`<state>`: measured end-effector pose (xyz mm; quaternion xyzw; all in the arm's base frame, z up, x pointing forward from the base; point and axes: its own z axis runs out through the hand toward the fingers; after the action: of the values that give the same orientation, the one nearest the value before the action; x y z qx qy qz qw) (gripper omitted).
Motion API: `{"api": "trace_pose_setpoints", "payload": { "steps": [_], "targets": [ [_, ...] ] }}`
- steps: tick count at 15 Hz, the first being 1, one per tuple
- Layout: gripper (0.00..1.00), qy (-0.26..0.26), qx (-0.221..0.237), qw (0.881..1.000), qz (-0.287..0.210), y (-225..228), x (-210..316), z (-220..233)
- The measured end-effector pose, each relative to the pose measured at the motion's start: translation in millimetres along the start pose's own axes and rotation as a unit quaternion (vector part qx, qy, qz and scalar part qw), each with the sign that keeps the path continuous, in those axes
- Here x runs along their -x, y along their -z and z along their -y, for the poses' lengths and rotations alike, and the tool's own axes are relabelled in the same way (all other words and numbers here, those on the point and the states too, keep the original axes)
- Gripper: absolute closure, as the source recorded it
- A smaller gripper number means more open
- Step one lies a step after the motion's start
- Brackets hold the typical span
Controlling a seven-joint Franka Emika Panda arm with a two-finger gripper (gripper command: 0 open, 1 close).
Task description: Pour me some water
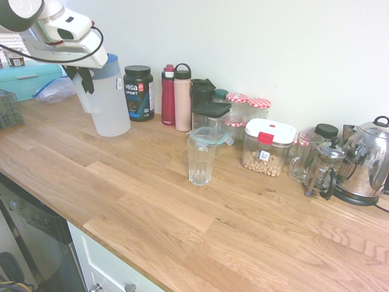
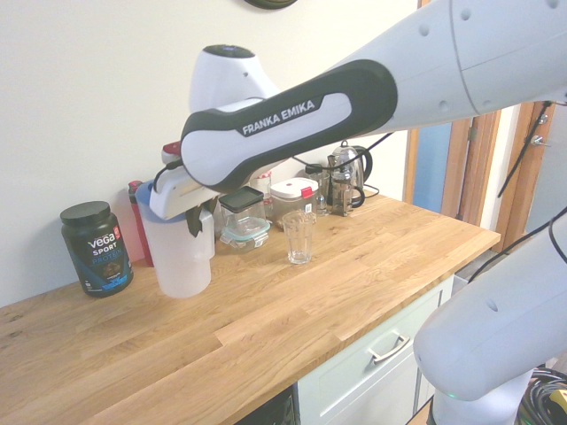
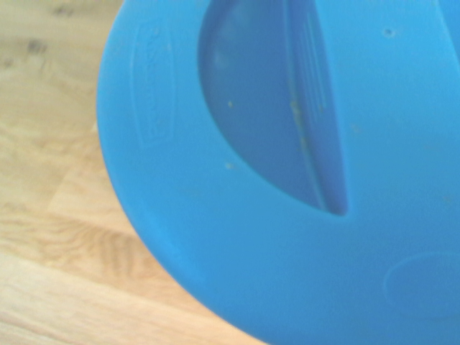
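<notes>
A tall frosted-white jug with a blue lid is at the back left of the wooden counter, tilted slightly. I cannot tell whether its base touches the wood. The water inside cannot be made out. My gripper is shut on the jug's side handle, with its dark fingers against the jug's upper part. In the wrist view the blue lid fills most of the picture. A clear ribbed drinking glass stands upright and apart from the jug, toward the kettle end of the counter.
Along the wall stand a black Vega tub, a red bottle, a pink bottle, lidded jars and containers, a French press and a steel kettle. A teal box sits at the far left.
</notes>
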<state>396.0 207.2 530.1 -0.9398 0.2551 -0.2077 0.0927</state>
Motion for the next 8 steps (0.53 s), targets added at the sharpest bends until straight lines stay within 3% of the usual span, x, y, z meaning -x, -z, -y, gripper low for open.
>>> {"api": "trace_pose_setpoints", "payload": {
  "steps": [8],
  "targets": [
    [1.00,-0.011,0.032,0.999,0.023,-56.7,-15.3,20.1]
  ]
}}
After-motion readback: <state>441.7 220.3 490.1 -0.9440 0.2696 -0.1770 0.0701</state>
